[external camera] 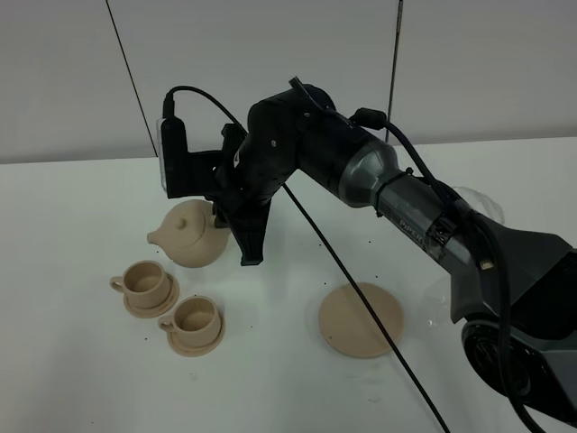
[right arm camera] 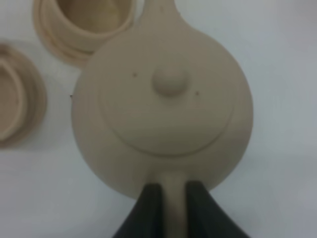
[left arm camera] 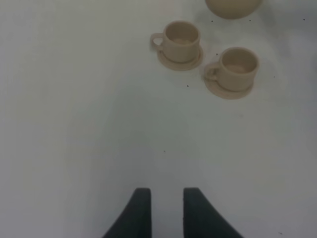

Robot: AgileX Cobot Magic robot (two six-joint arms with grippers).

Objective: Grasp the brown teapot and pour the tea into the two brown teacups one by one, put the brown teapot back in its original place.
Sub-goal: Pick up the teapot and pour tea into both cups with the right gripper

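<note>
**Tea set on white counter: teapot in right gripper's hold**

Item 1. Brown teapot (external camera: pixel 189 234). Round, squat, matte tan clay, with a knobbed lid and a short spout. It is about upright behind the two cups, off its large saucer, with the spout pointing toward the left of the exterior view. Whether its base touches the counter cannot be told. In the right wrist view the spout points toward the top.

Item 2. Right gripper (right arm camera: pixel 171 196). It is reached across the middle to the left half of the scene. Its two dark fingers (right arm camera: pixel 151 203) are clamped on the teapot's loop handle, one on each side, with the handle filling the narrow gap.

Item 3. Far teacup (external camera: pixel 144 280). Small tan cup on its own matching saucer, just in front of the teapot, with its handle to the left. Contents cannot be told.

Item 4. Near teacup (external camera: pixel 195 317). It matches the far cup, sits on its own saucer, and stands just beside and to the front right of the far one. Its handle is also to the left.

Item 5. Large saucer (external camera: pixel 347 325). Flat round tan disc, bare, lying well apart to the right of the teapot and cups. A black cable (external camera: pixel 315 236) from the arm crosses over it.

Item 6. Left gripper (left arm camera: pixel 166 198). It hangs over bare counter, with its fingers a small gap apart and nothing between them. In its wrist view both cups are some way beyond its tips.

Item 7. Counter (external camera: pixel 72 379). Plain white, with a few small dark specks.
</note>
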